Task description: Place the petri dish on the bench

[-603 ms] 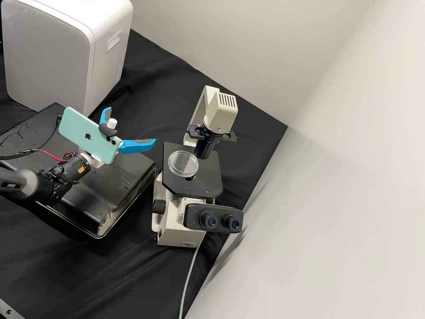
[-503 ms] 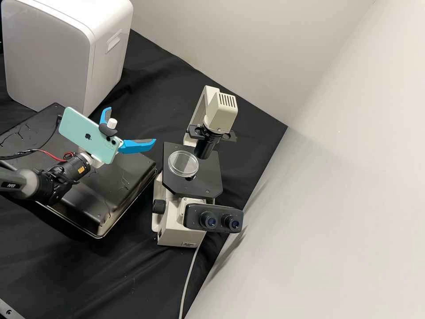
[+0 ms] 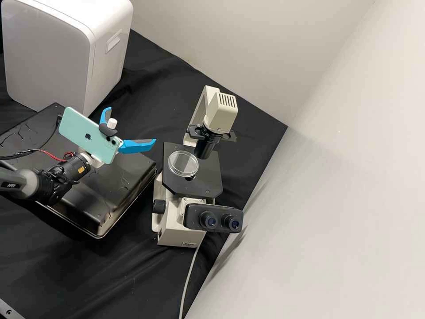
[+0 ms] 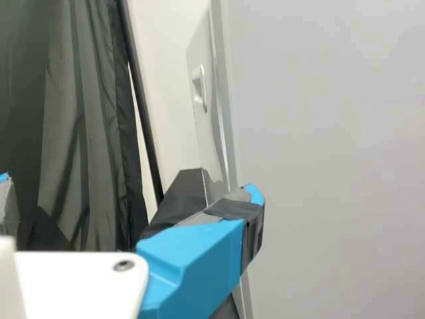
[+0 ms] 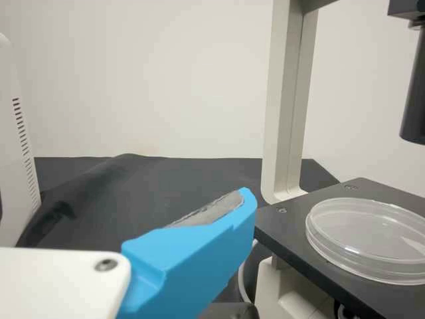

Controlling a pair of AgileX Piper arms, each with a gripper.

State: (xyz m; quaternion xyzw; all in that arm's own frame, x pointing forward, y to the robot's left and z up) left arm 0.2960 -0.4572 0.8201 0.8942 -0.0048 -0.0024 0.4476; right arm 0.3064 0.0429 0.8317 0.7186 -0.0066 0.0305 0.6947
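Note:
A clear petri dish [image 3: 183,163] lies flat on the black stage [image 3: 208,177] of a beige microscope [image 3: 175,226], just under its dark lens tube. My right gripper [image 3: 130,127] hovers left of the stage at about dish height, open and empty, a short gap from the dish. In the right wrist view one blue finger [image 5: 199,239] points toward the dish [image 5: 368,239] on the stage corner. My left gripper's blue finger [image 4: 199,256], wrapped in black tape at the tip, faces the pale door of a large box and a dark curtain; a sliver of its other finger sits far apart.
A large white box [image 3: 62,48] stands at the back left. A flat black device [image 3: 88,199] lies beneath the right arm. A mint phone [image 3: 88,135] is clamped on that wrist. The microscope's cable [image 3: 188,274] runs toward the front. A grey wall borders the bench's right side.

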